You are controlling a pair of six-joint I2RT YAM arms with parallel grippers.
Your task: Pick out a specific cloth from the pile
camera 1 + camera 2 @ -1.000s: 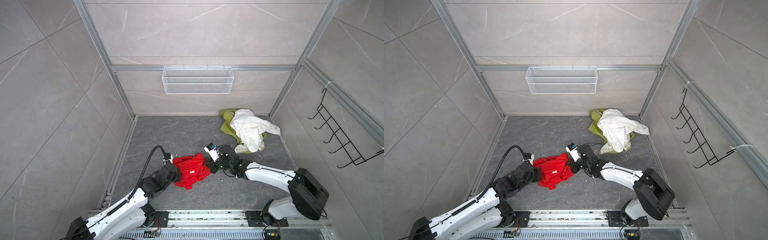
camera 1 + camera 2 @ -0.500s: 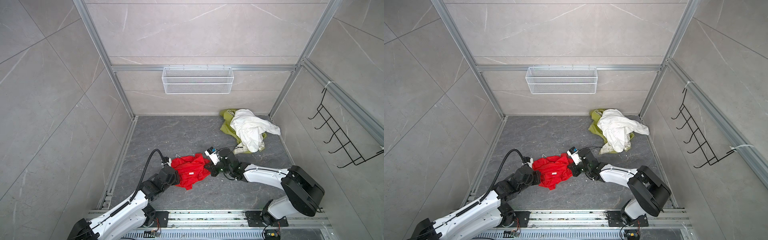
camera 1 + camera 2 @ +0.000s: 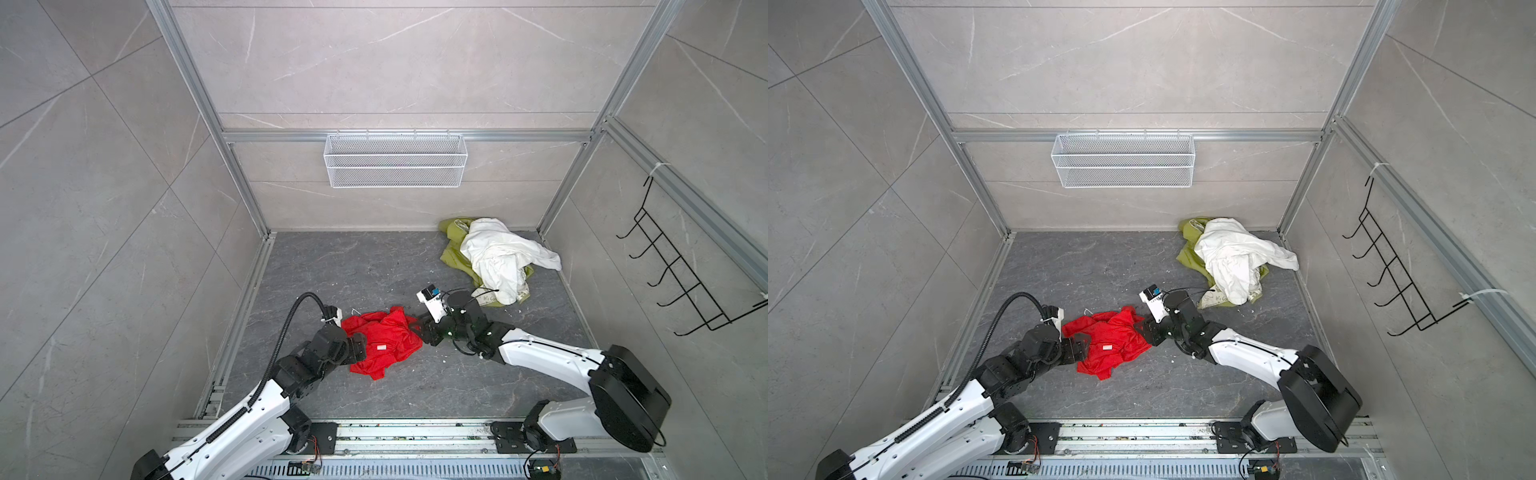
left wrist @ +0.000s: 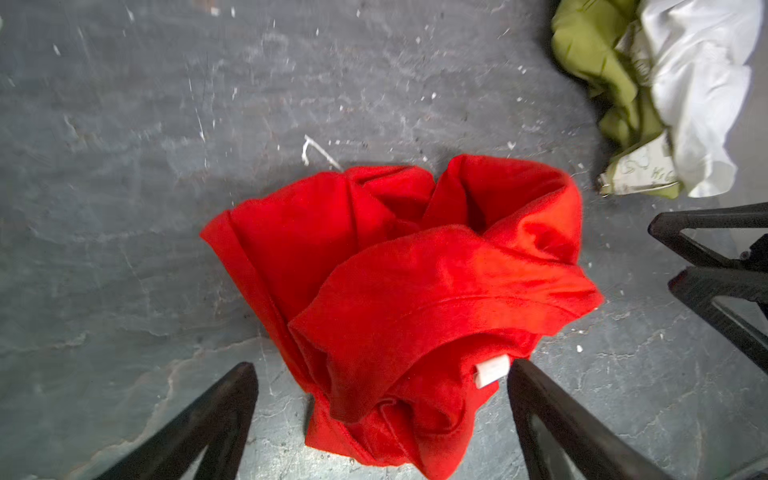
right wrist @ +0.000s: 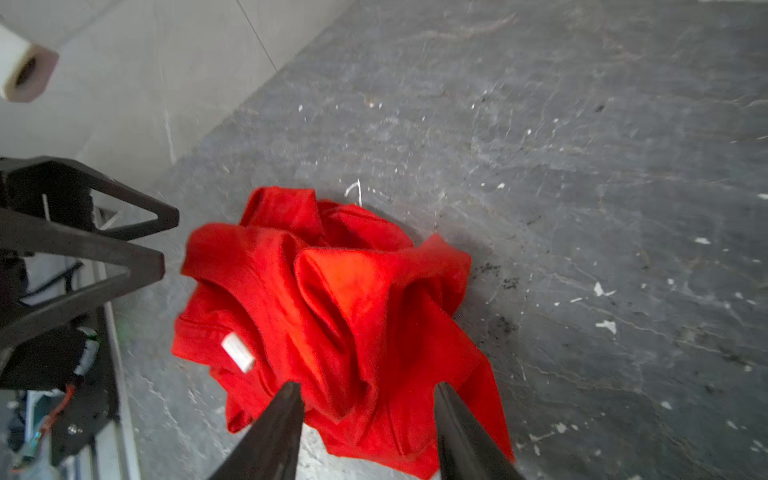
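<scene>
The cloth (image 3: 384,340) (image 3: 1108,338), bright red with a small white label (image 4: 492,370), lies crumpled on the dark floor, apart from the pile. My left gripper (image 3: 361,347) (image 4: 380,368) is open, its fingers standing wide on either side of the cloth's near edge. Opposite it, my right gripper (image 3: 419,330) (image 5: 366,384) is open too, fingertips over the cloth's other edge (image 5: 332,299). Neither holds anything. The pile sits at the back right: a white garment (image 3: 498,253) (image 4: 698,83) on top of an olive-green one (image 3: 455,253) (image 4: 590,50).
A white wire basket (image 3: 395,162) hangs on the back wall. On the right wall is a black hook rack (image 3: 681,282). Metal frame rails run along the left floor edge (image 3: 245,316) and the front (image 3: 415,428). Small white specks litter the floor.
Both grippers have opened and let go of the red cloth, which now rests slumped on the floor between them. The pile has not moved.
</scene>
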